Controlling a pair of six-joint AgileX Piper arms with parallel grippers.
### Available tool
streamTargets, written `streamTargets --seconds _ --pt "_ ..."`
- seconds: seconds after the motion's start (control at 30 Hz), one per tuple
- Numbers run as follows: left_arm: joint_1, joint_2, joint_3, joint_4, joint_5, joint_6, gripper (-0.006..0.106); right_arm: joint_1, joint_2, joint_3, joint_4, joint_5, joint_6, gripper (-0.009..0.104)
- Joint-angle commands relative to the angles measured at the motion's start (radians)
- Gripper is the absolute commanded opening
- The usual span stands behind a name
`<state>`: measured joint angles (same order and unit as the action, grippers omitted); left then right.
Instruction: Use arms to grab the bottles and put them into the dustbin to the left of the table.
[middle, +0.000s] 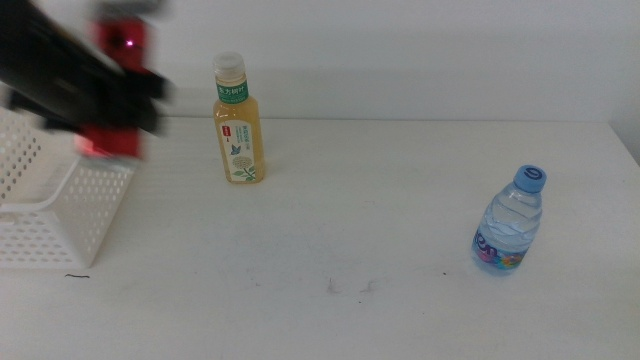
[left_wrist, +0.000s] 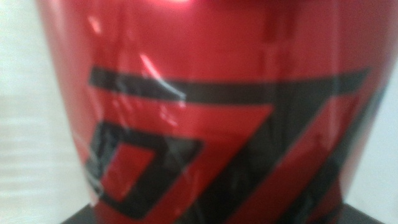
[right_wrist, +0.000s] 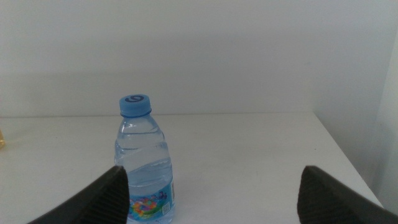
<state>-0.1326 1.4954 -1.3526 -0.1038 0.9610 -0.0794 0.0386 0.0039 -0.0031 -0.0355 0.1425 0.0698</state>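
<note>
Left claw (middle: 115, 95) hangs over the far rim of the dustbin (middle: 60, 215) at the left edge of the counter (middle: 380, 230), blurred in the middle view. It is clamped on the red can (middle: 118, 60): I see red above and below the dark claw body there, and the left wrist view is mostly filled by the can's red and black print, pressed close to the lens. I judge the can is carried high so it clears the basket's rim before release; release not yet done.

Tea bottle (middle: 238, 122) stands upright on the far part of the counter, right of the dustbin and well apart from it. Water bottle (middle: 510, 222) stands upright near the right side, well apart from the tea bottle. Both look untouched, so I reckon one of three is in hand and two remain.

Right claw (right_wrist: 208, 190) is out of the middle view. In its own wrist view the jaws stand wide apart and hold nothing. The water bottle shows between the two jaws, close beside the left one. I read this as a waiting pose aimed roughly at that bottle.
</note>
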Motion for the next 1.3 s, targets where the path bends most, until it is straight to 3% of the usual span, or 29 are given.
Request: streamTargets --seconds 0.0,0.13,0.33,0.53,0.93,1.1,1.17,1.27 --pt "0.106 -0.016 -0.072 -0.001 0.063 -0.008 0.000 0.001 -0.004 0.003 -0.002 -0.008 -0.005 0.093" --pt "0.273 -0.014 -0.149 -0.025 0.099 0.026 0.000 0.001 -0.004 0.003 -0.002 -0.008 -0.005 0.093" --pt "0.433 0.063 -0.189 -0.163 0.088 0.185 -0.001 0.001 -0.004 0.003 -0.002 -0.008 -0.007 0.093" --pt "0.462 0.195 -0.195 -0.082 0.031 0.225 -0.001 0.001 -0.004 0.003 -0.002 -0.008 -0.007 0.093" --pt "0.460 0.438 -0.195 -0.100 -0.102 0.344 0.001 0.001 -0.004 0.003 -0.002 -0.008 -0.007 0.093" --pt "0.451 0.484 -0.195 -0.109 -0.144 0.344 0.020 0.001 -0.004 0.003 -0.002 -0.008 -0.007 0.093" --pt "0.441 0.491 -0.195 -0.090 -0.165 0.344 0.037 0.001 -0.004 0.003 -0.002 -0.008 -0.007 0.093" --pt "0.431 0.491 -0.195 -0.059 -0.177 0.335 0.071 0.001 -0.004 0.003 -0.002 -0.008 -0.007 0.093"
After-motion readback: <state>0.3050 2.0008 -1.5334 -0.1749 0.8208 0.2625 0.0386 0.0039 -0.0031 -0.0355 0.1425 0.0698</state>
